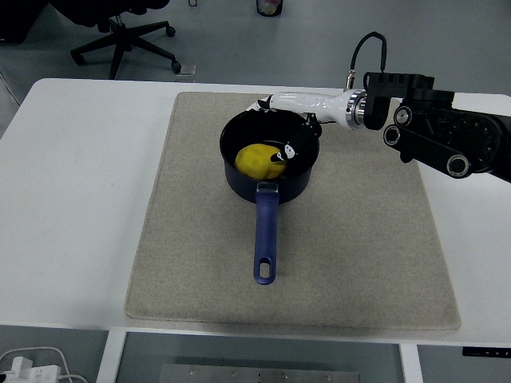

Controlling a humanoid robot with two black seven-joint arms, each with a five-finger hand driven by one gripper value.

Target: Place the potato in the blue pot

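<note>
White table fills most of the view, near edge at bottom. Beige mat lies flat on it, roughly centred, w/ bare table left & right of it. Grey floor beyond the far edge. Black office chair top left on the floor, wheeled base showing, seat mostly cut off by the frame. Small dark object at top centre on the floor, too cut off to tell what. Bottom left, under the table edge: white cable & white plug. Dark label strip bottom right on table's front edge, print unreadable.
</note>
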